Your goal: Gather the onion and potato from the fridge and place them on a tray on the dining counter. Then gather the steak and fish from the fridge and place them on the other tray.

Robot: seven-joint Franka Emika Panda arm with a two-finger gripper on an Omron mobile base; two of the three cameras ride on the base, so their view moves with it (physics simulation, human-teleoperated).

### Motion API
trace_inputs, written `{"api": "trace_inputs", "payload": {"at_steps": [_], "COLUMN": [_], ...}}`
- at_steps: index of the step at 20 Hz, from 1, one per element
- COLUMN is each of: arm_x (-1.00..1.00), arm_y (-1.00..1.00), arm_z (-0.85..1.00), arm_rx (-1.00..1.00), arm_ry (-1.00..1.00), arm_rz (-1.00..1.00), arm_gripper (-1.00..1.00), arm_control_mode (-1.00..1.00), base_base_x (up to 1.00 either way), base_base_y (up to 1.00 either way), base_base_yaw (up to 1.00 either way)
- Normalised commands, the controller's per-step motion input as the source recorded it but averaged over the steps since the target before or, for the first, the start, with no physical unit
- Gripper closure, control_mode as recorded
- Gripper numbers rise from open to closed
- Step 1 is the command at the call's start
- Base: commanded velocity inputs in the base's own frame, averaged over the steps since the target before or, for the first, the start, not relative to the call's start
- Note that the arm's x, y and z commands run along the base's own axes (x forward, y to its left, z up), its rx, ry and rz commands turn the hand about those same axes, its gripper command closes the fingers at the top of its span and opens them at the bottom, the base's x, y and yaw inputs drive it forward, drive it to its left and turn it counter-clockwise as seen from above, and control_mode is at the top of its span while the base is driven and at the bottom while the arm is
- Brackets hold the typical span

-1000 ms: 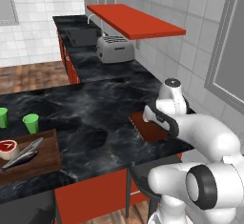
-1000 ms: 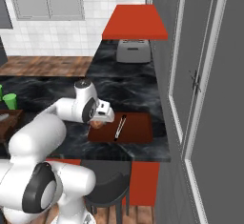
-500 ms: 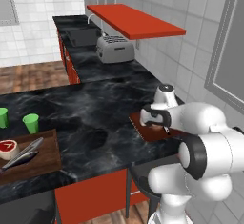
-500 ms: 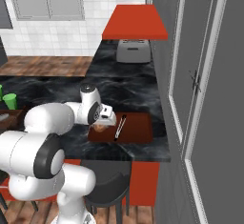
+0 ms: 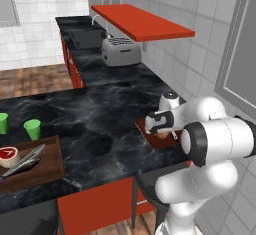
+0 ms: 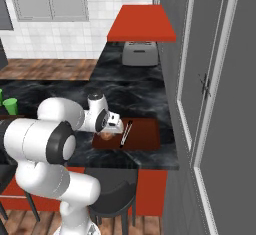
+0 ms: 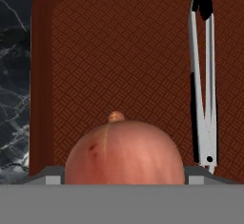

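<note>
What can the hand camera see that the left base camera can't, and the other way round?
Hand view alone: the whole of the metal tongs lying on the tray, and the tray's criss-cross pattern, close up.

Left base view alone: the toaster, two green cups, the red shelf, and another tray with a steak.

Both: the reddish-brown tray on the black dining counter, with the onion on it.
</note>
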Motion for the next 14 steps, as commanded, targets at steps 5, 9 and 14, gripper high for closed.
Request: {"api": "trace_inputs", "payload": {"at_steps": [5, 9, 14], "arm_x": [0.02, 0.00, 0.00], "arm_y": [0.00, 0.00, 0.00], "arm_z": [-0.06, 0.00, -0.03], "arm_rx": [0.00, 0.00, 0.00], "arm_ry": [0.00, 0.00, -0.01], "arm_rz": [0.00, 0.00, 0.00], "arm_gripper": [1.00, 1.00, -1.00], "arm_control_mode": [-1.00, -1.00, -1.00], "base_base_x": [0.00, 0.00, 0.00], "base_base_y": [0.00, 0.00, 0.00], "base_base_yaw": [0.00, 0.00, 0.00]}}
